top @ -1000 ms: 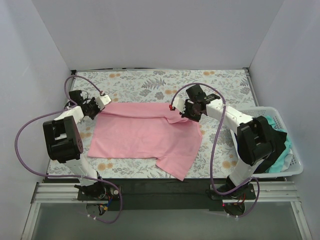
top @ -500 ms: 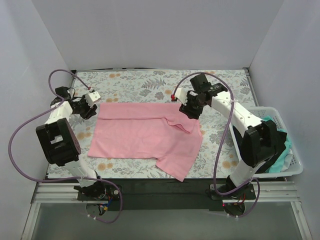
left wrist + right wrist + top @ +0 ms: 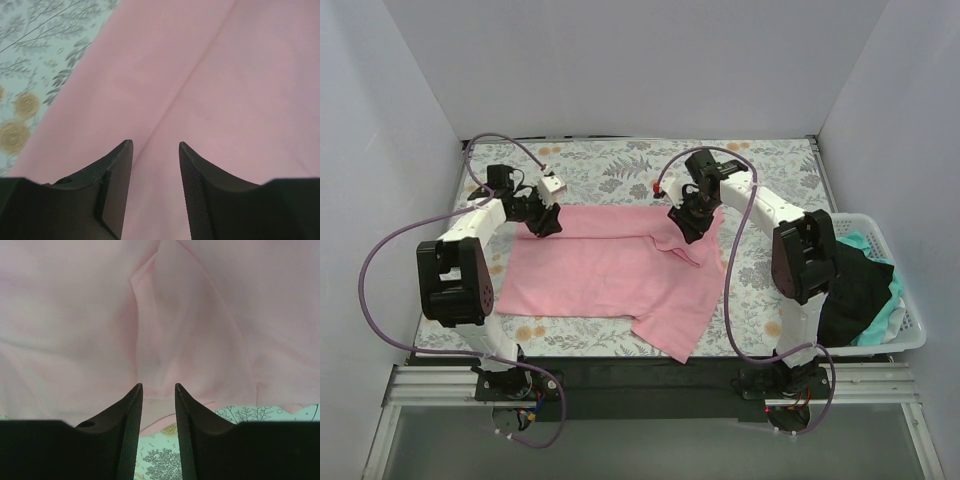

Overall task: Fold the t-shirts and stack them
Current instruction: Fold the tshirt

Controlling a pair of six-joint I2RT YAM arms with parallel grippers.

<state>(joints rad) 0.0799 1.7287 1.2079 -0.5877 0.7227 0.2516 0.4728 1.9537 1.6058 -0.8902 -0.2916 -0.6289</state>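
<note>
Pink shirt (image 3: pixel 610 270) partly folded; my left hand (image 3: pixel 155 150) and right hand (image 3: pixel 158 390) hover unclenched over its far edge, which I should pinch next

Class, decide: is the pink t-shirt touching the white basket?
Apart. The top view shows bare floral sheet between the pink t-shirt and the white basket.
</note>
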